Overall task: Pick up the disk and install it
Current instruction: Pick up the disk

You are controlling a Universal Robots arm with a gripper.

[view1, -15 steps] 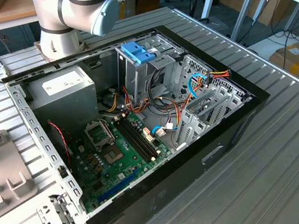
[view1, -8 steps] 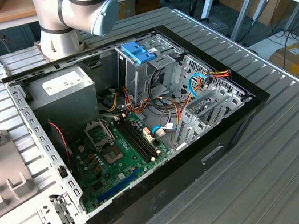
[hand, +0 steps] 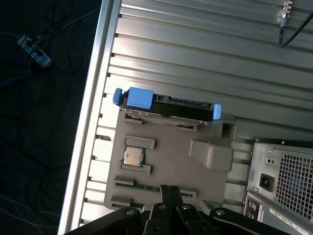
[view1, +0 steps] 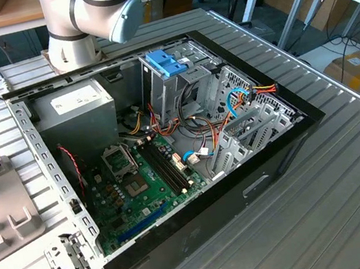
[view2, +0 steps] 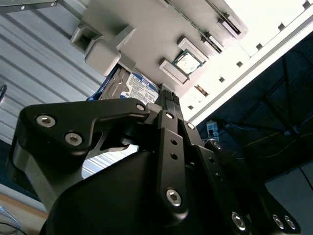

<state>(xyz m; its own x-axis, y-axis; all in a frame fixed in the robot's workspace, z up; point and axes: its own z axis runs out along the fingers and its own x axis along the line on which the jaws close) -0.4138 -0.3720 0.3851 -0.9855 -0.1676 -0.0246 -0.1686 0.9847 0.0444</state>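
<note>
The disk (hand: pixel 166 108) is a grey drive with light-blue side rails. It lies at the far edge of a grey fixture plate (hand: pixel 171 152) on the ribbed metal table. In the second wrist view the disk (view2: pixel 139 88) shows its labelled face beyond the fingertips. My gripper (hand: pixel 169 188) hovers over the near side of the plate, well apart from the disk. Its black fingers (view2: pixel 166 115) are pressed together with nothing between them.
A processor chip (hand: pixel 133 156) sits in a pocket of the plate. The open computer case (view1: pixel 287 147) holds a tall metal cage with a bright-blue bracket (view1: pixel 166 62), a power supply (view1: pixel 77 107) and a motherboard (view1: pixel 140 183). The table edge (hand: pixel 93 112) runs beside the plate.
</note>
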